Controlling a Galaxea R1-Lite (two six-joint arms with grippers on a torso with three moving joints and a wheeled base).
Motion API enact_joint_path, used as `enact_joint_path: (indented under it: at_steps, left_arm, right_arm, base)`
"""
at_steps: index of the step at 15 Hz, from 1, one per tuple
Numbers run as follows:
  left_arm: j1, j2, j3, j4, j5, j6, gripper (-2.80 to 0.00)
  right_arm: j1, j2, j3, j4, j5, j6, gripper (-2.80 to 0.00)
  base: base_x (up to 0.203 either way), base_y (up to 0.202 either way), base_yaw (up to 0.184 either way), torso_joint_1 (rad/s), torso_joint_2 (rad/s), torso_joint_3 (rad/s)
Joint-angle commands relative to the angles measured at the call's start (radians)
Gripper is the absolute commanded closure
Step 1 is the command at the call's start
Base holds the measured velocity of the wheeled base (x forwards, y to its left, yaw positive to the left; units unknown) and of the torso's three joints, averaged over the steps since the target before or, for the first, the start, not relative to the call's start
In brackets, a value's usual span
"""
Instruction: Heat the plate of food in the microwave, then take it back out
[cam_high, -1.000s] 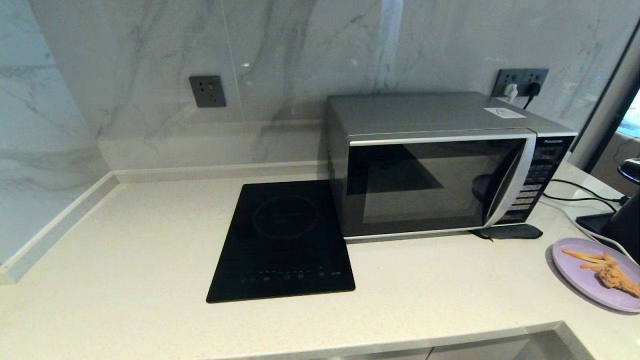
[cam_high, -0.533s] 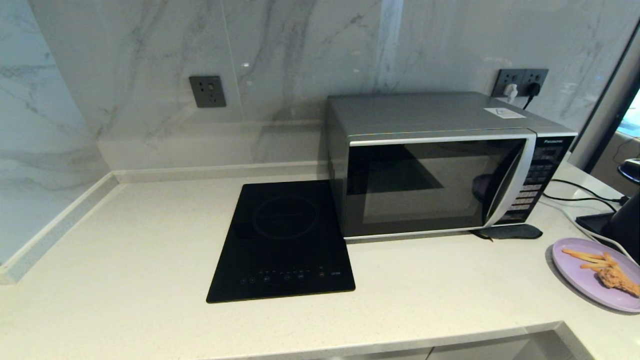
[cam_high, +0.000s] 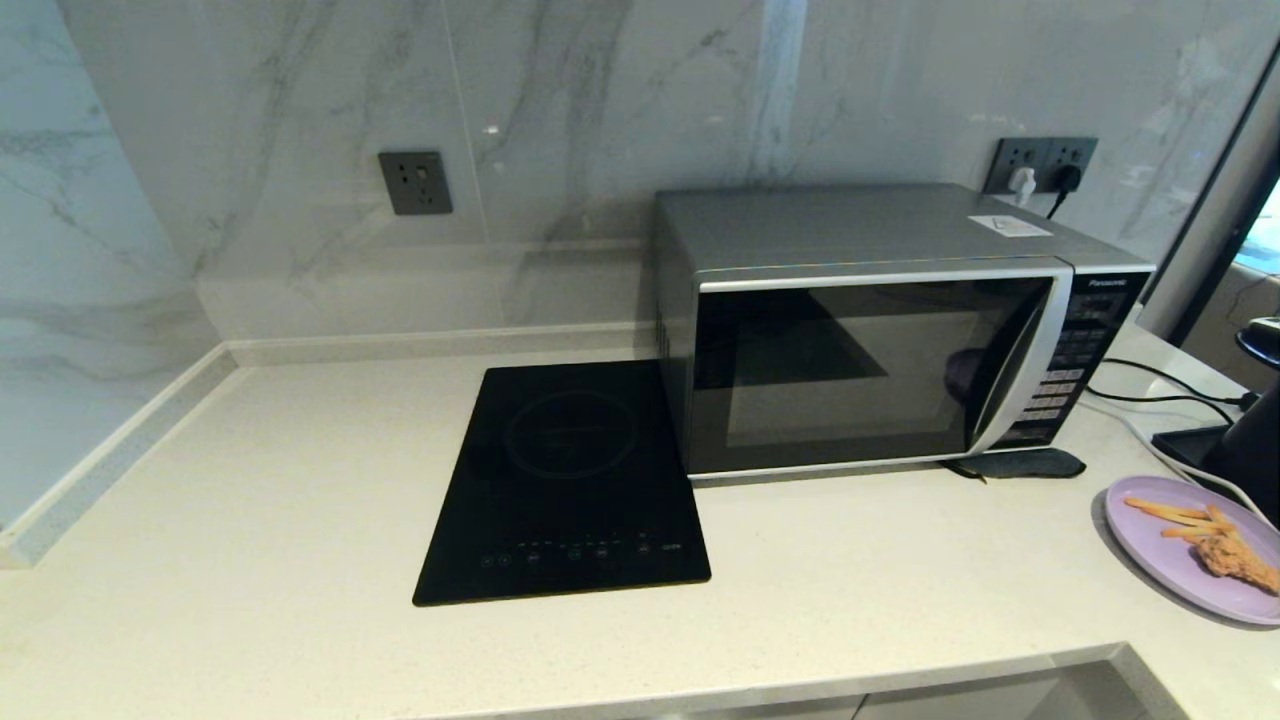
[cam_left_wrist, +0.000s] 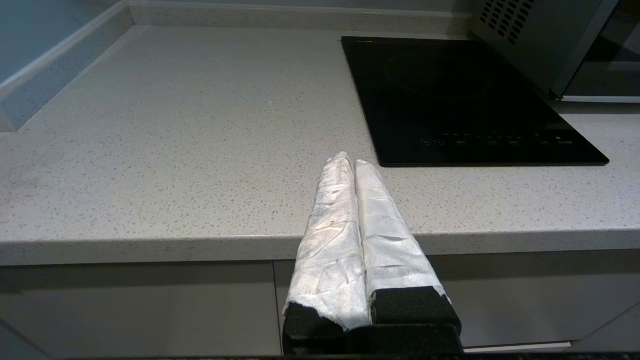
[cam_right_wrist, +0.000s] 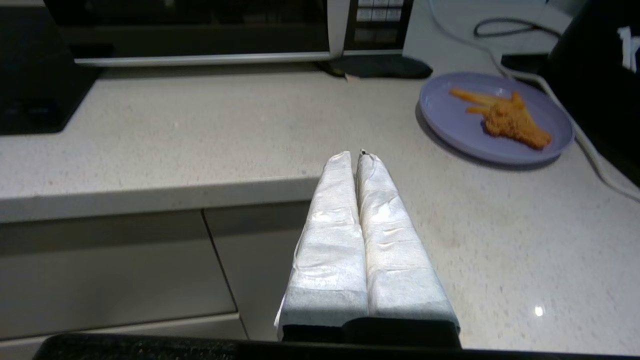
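The lilac plate of food (cam_high: 1160, 560) (cam_right_wrist: 452, 125), holding fries and a brown fried piece, rests on the counter to the right of the microwave (cam_high: 870, 330) (cam_right_wrist: 200, 30). The microwave's dark glass door is closed. Neither arm shows in the head view. My right gripper (cam_right_wrist: 353, 155) hovers at the counter's front edge, short of the plate, shut with nothing in it. My left gripper (cam_left_wrist: 348, 161) is shut and empty too, held over the front edge in front of the cooktop.
A flat black glass cooktop (cam_high: 565, 480) (cam_left_wrist: 465, 95) lies left of the microwave. A dark flat pad (cam_high: 1020, 463) sits under the microwave's right front corner. Cables (cam_high: 1165, 385) and a black appliance (cam_high: 1250, 445) stand behind the plate. Marble walls close the back and left.
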Motion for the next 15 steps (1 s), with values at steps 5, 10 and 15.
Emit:
enact_joint_path:
  at_steps: [5,10,15]
  left_arm:
    - [0.000,0.002,0.000,0.000,0.000,0.000,0.00]
    - [0.000,0.002,0.000,0.000,0.000,0.000,0.00]
    - [0.000,0.002,0.000,0.000,0.000,0.000,0.00]
  right_arm:
    - [0.000,0.001,0.074,-0.140,0.020,0.007,0.00]
    - [0.002,0.001,0.100,-0.121,0.062,0.073,0.00]
    - [0.002,0.001,0.099,-0.121,0.062,0.073,0.00]
  base:
    - [0.000,0.000,0.000,0.000,0.00,0.000]
    - [0.000,0.000,0.000,0.000,0.00,0.000]
    - [0.000,0.000,0.000,0.000,0.00,0.000]
